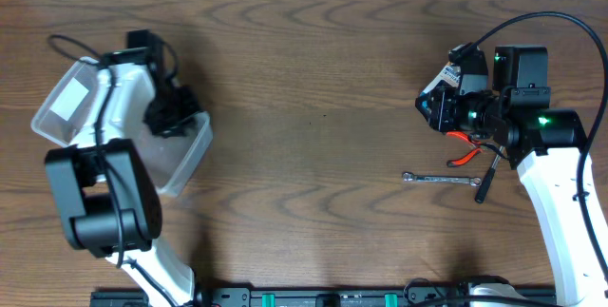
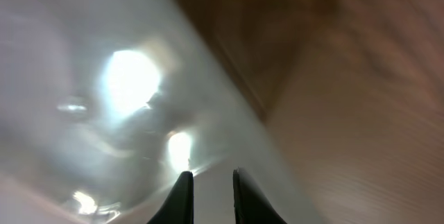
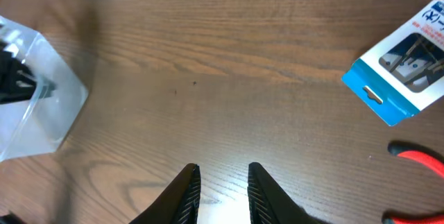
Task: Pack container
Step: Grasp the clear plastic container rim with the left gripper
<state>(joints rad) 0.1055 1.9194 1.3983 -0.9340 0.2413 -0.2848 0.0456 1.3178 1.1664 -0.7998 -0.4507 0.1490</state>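
Note:
The clear plastic container (image 1: 71,107) lies at the left of the table. It fills the left half of the blurred left wrist view (image 2: 104,99) and shows at the left of the right wrist view (image 3: 48,106). My left gripper (image 1: 176,112) is at its right wall. Its fingers (image 2: 211,182) are close together with the translucent plastic between them. My right gripper (image 1: 427,107) hangs over bare wood near the tools. Its fingers (image 3: 223,182) are slightly apart and hold nothing.
A blue and white blister pack (image 1: 442,84) (image 3: 406,64) lies beside the right arm. Red-handled pliers (image 1: 464,150) (image 3: 416,158), a silver wrench (image 1: 439,180) and a black-handled tool (image 1: 486,179) lie under it. The table's front rail (image 1: 313,297) is below.

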